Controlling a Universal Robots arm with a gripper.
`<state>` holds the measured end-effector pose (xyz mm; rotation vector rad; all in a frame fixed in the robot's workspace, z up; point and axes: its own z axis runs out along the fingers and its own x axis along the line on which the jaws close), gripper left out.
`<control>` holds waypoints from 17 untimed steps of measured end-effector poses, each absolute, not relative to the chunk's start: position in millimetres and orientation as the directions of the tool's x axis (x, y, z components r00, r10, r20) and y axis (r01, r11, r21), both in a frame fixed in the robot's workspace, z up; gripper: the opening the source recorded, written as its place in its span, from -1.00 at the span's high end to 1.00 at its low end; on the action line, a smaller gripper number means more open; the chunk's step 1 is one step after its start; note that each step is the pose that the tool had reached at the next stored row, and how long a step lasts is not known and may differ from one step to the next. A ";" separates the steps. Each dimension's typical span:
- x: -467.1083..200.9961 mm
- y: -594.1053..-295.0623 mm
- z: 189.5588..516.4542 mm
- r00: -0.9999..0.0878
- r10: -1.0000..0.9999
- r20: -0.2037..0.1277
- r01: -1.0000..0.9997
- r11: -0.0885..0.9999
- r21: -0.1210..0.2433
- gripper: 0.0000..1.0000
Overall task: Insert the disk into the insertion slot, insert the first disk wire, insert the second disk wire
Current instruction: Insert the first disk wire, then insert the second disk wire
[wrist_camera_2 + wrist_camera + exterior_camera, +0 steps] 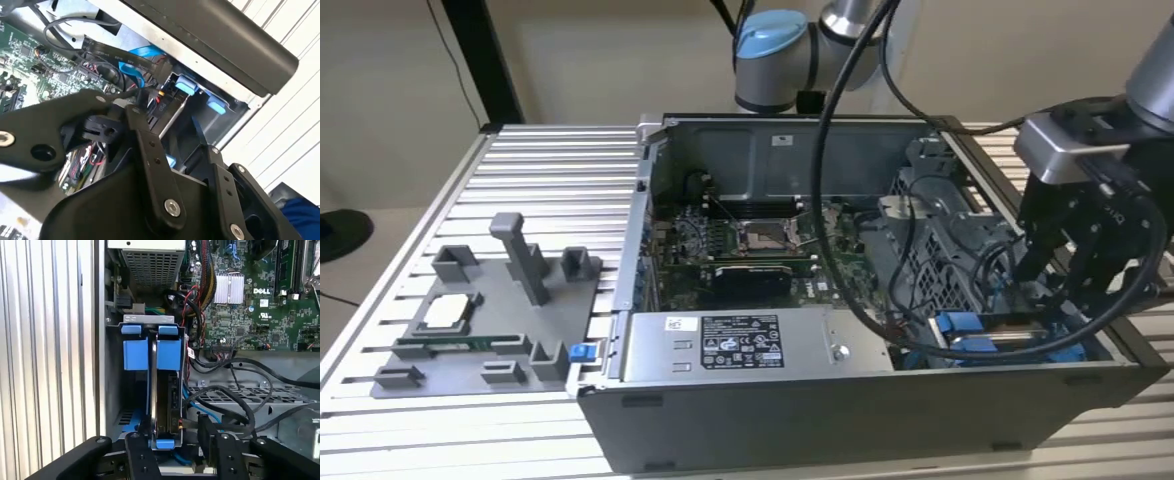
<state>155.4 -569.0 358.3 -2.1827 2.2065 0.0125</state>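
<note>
The disk (pixel 167 390) stands on edge in the right-hand slot of the drive bay (pixel 147 319), its blue carrier tabs at both ends. In the exterior view the disk (pixel 1007 328) lies low in the case's near right corner. My gripper (pixel 172 452) hangs over the disk's near end, and its fingers (pixel 139 455) look open and straddle it. In the exterior view the gripper (pixel 1070 285) reaches down into that corner. Black wires (pixel 225 390) loop loose beside the disk. A black connector (pixel 97 129) shows close to one finger.
A second blue carrier (pixel 135 352) fills the neighbouring slot. The open case (pixel 854 420) holds a motherboard (pixel 747 240) and a power supply (pixel 734 345). A grey fixture tray (pixel 480 320) sits on the slatted table (pixel 547 160) at the exterior view's left.
</note>
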 end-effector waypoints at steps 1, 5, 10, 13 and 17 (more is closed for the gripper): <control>155.4 -569.0 362.9 -0.010 -0.999 -0.033 -1.000 0.011 -0.021 -1.00; 155.4 -569.0 383.7 -0.010 -0.999 -0.033 -1.000 0.011 -0.021 -1.00; 155.4 -568.8 387.2 -0.011 -0.999 -0.033 -1.000 0.011 -0.021 -1.00; 161.4 -568.8 387.4 -0.011 -0.999 -0.033 -1.000 0.011 -0.017 -1.00; 174.9 -568.8 386.4 -0.011 -0.999 -0.033 -1.000 0.011 -0.005 -1.00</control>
